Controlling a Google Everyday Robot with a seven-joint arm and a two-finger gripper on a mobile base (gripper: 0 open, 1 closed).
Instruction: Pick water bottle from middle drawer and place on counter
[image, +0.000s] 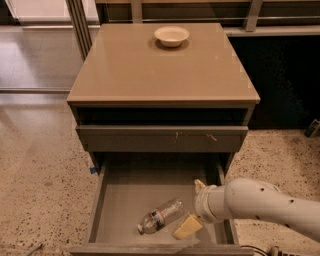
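**Position.** The gripper sits low inside the middle drawer, close to the side wall nearest the white arm that carries it. Its two pale fingers are spread well apart and hold nothing.

**Task object.** The water bottle lies on its side on the drawer floor, just ahead of the fingertips on the side away from the wrist. Its base end is nearer the hand and its white cap points away, toward the drawer's front edge. The lower finger does not touch it.

**Step in hand, as judged.** This is the approach to grasp, and the bottle is not yet between the jaws.

**Recommendations.**
- Advance the hand away from the wrist until the fingers straddle the bottle across its width, not along its length
- Aim for the label band at mid-body, where the grip should balance best
- Keep the lower finger just off the floor, since a nudge would likely roll the bottle out of reach
- Close gently, as crinkled thin plastic probably buckles and may slip under a hard squeeze
- Lift straight up first, then draw back clear of the closed drawer front above the hand

**Destination.** The counter lies above and beyond the hand, with a small cream bowl at its far edge. The broad near part is the safer place to set the bottle down
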